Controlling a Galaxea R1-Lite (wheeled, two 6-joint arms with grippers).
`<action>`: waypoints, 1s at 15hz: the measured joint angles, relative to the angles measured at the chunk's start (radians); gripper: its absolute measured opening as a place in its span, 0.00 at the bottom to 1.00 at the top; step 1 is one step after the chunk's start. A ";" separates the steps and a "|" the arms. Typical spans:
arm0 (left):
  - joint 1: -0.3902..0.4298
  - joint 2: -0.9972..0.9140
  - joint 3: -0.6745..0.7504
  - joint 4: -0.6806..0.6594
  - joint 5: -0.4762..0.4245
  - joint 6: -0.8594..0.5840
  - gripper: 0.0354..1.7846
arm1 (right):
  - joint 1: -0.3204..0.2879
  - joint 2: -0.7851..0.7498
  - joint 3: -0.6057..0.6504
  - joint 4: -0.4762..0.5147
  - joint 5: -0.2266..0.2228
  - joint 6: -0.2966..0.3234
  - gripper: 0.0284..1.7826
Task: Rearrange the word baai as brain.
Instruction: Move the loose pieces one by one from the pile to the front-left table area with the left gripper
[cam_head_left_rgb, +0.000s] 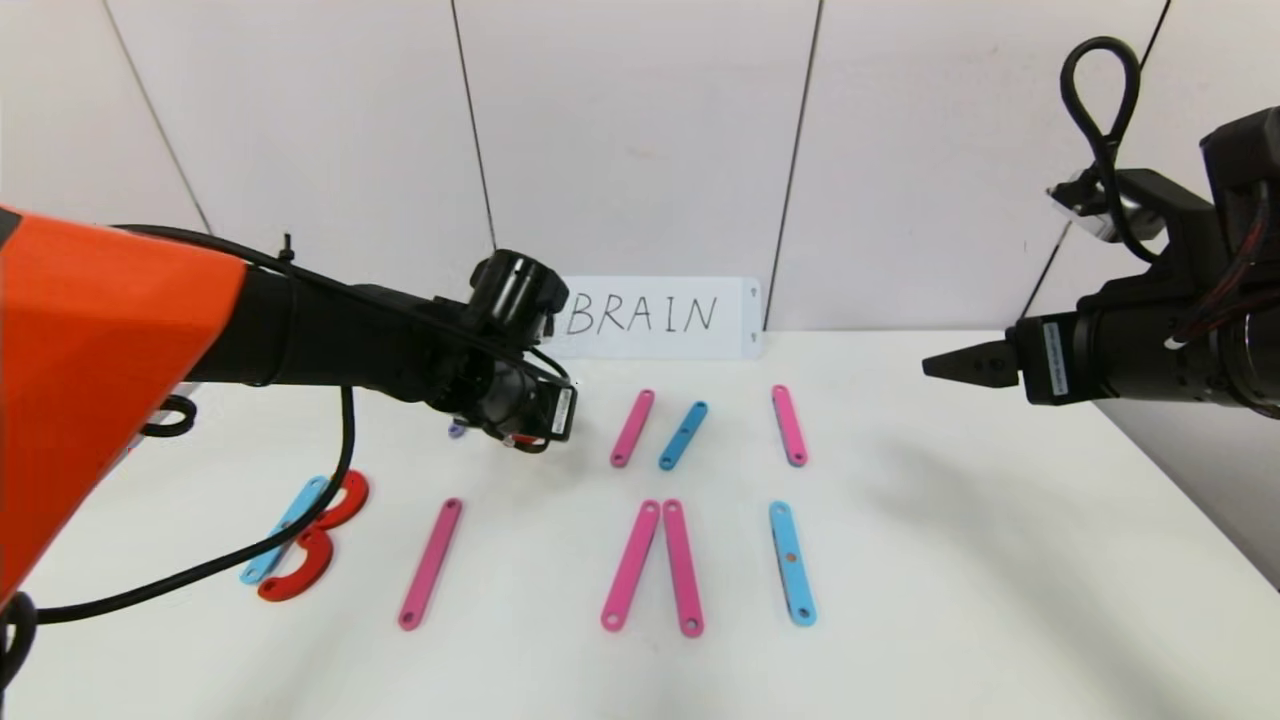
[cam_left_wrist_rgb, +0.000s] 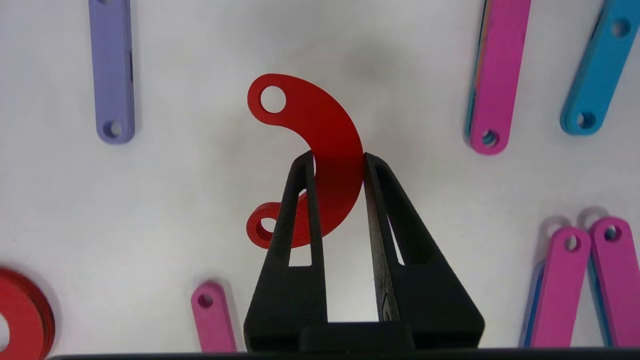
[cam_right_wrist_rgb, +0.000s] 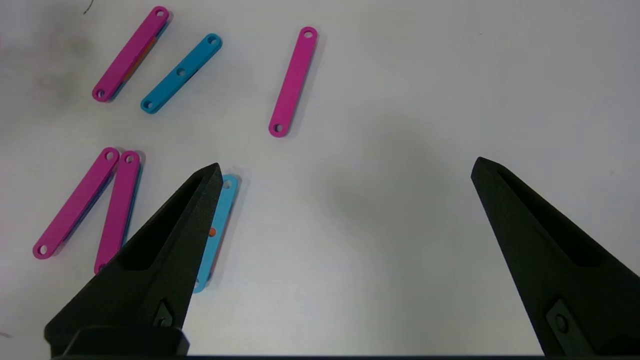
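Observation:
My left gripper (cam_left_wrist_rgb: 338, 157) is shut on a red half-ring piece (cam_left_wrist_rgb: 320, 130) and holds it above the table, at the back left of the layout (cam_head_left_rgb: 525, 438). A purple strip (cam_left_wrist_rgb: 112, 75) lies beside it. In the front row lie a blue strip (cam_head_left_rgb: 285, 528) with two red half-rings (cam_head_left_rgb: 340, 500), a single pink strip (cam_head_left_rgb: 430, 563), two pink strips (cam_head_left_rgb: 650, 565) meeting at the top, and a blue strip (cam_head_left_rgb: 792, 563). My right gripper (cam_right_wrist_rgb: 345, 167) hangs open above bare table at the right (cam_head_left_rgb: 945, 365), holding nothing.
A white card (cam_head_left_rgb: 655, 317) with handwritten BRAIN leans on the back wall. Behind the front row lie a pink strip (cam_head_left_rgb: 632, 428), a blue strip (cam_head_left_rgb: 683, 435) and another pink strip (cam_head_left_rgb: 789, 425). The table's right edge (cam_head_left_rgb: 1180, 480) runs below the right arm.

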 joint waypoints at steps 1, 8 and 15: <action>-0.010 -0.033 0.042 0.004 0.000 -0.006 0.15 | 0.003 -0.001 0.001 0.000 0.000 0.000 0.98; -0.048 -0.199 0.279 0.023 0.027 -0.054 0.15 | 0.019 -0.004 0.007 0.000 -0.001 0.000 0.98; -0.056 -0.193 0.338 0.014 0.027 -0.120 0.15 | 0.023 -0.017 0.013 0.000 0.000 0.000 0.98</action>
